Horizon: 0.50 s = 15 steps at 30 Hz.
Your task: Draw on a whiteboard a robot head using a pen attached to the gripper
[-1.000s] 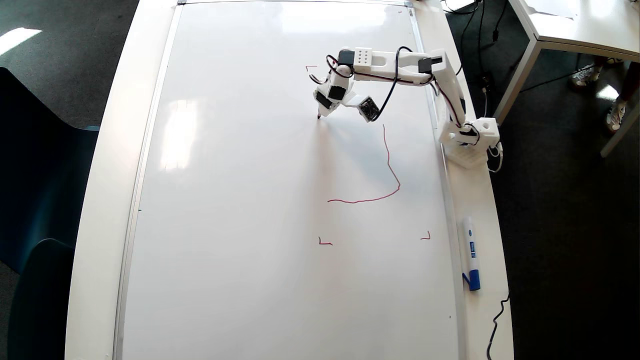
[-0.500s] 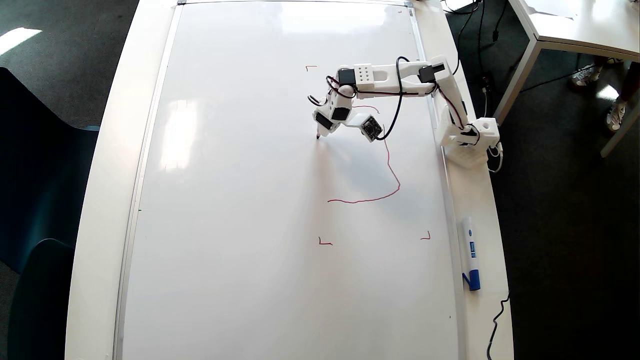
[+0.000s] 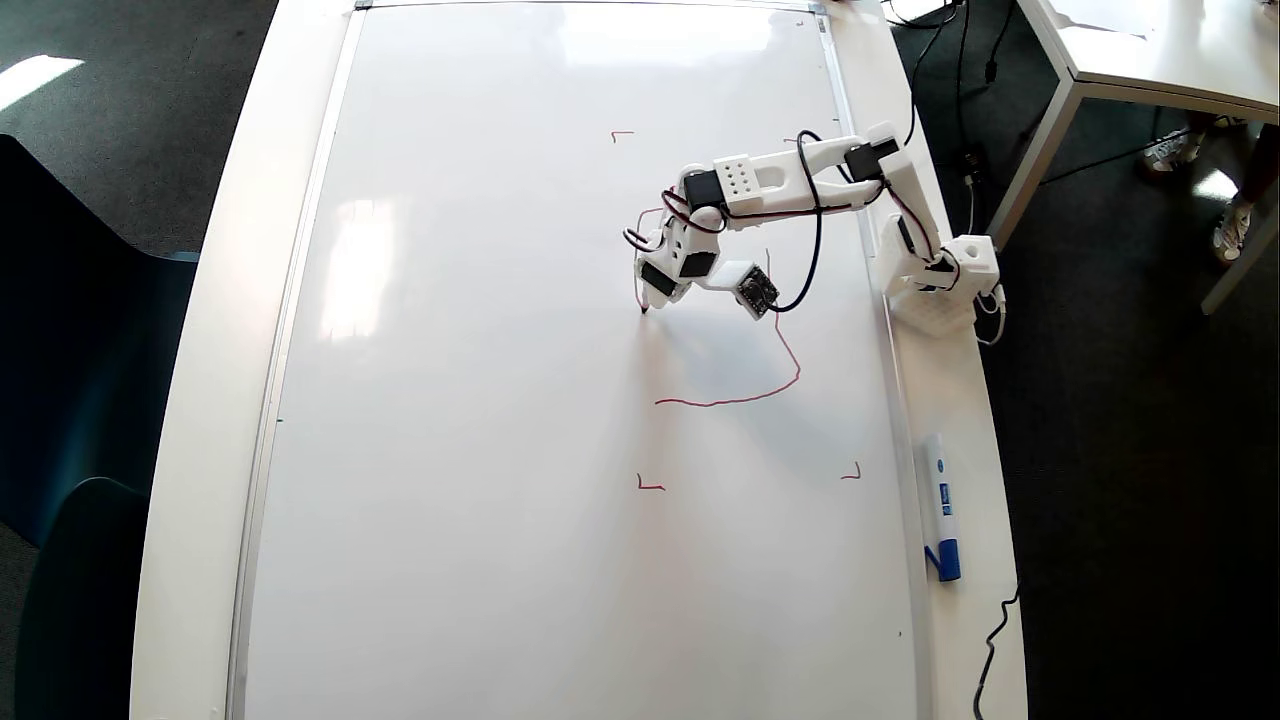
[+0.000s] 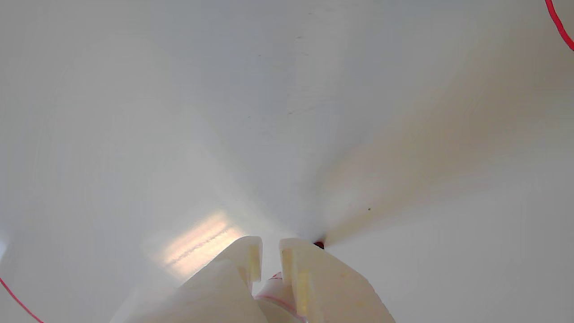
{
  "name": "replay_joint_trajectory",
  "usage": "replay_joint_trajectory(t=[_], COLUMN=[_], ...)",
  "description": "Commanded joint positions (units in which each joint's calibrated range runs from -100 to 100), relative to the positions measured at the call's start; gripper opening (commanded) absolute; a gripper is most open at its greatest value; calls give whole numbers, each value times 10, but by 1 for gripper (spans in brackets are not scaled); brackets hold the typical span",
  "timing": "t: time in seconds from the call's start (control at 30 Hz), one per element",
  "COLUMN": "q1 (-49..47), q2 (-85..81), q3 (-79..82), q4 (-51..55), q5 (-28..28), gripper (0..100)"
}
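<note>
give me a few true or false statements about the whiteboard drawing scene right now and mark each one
1. The pen tip sits on the whiteboard in the overhead view. True.
2. The robot head outline is already a closed shape. False: the left side is open between the pen tip and the bottom line's left end.
3. A marker with a blue cap lies on the table right of the whiteboard in the overhead view. True.
4. The end effector is empty. False: in the wrist view its fingers grip the pen between them.
5. The lines are blue. False: they are red.
</note>
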Motion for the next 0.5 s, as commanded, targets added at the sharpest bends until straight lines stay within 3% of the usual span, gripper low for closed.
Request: replay_joint_trajectory(t=[0.0,0.47], q1=[-21,-57], q2=[6,25], q3=[9,-4], q4=[8,6], q5=[-13,-24], gripper=[1,1])
